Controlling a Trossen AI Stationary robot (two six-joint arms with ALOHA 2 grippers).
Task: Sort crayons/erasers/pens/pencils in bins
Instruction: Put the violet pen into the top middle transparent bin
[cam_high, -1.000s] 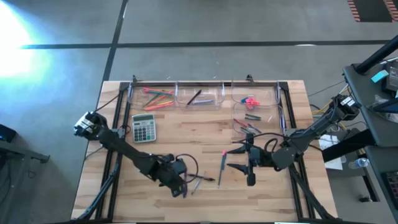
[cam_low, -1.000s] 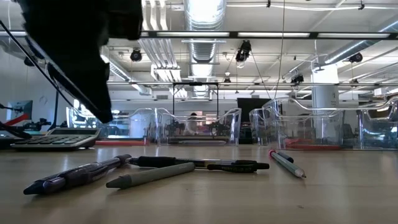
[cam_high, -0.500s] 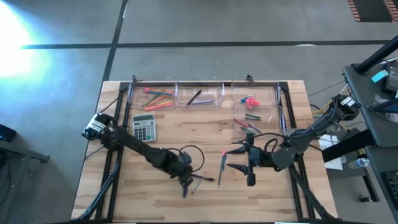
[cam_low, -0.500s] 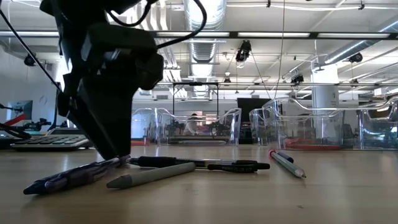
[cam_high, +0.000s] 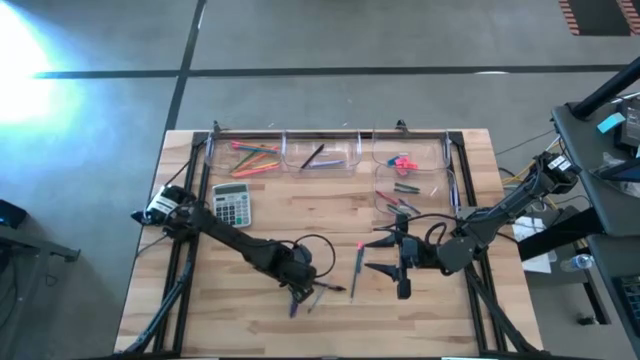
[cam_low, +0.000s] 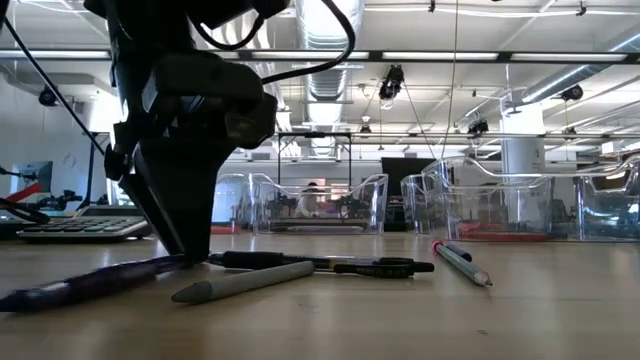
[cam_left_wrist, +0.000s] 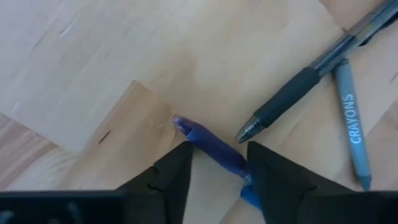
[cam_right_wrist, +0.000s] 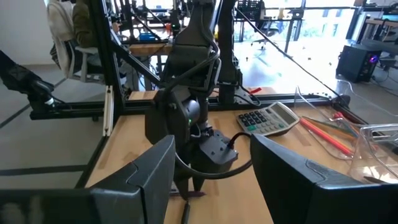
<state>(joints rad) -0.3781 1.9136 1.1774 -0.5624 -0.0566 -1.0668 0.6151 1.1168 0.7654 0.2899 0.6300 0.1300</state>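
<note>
The left gripper (cam_left_wrist: 217, 163) stands on the table (cam_high: 450, 330), fingers (cam_left_wrist: 174, 171) closing around a purple pen (cam_left_wrist: 208, 144); the right gripper (cam_high: 398, 256) waits open.

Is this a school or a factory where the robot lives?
Probably neither: it looks like a robot lab. Big silver pipes run along the open ceiling, more metal frames stand behind, and a person sits at a bench.

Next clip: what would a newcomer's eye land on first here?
The left gripper, down on the table's near middle with its fingers astride a purple pen, beside a black pen and a grey crayon. Then the right gripper, open, hovering to its right, and the clear bins along the far edge.
</note>
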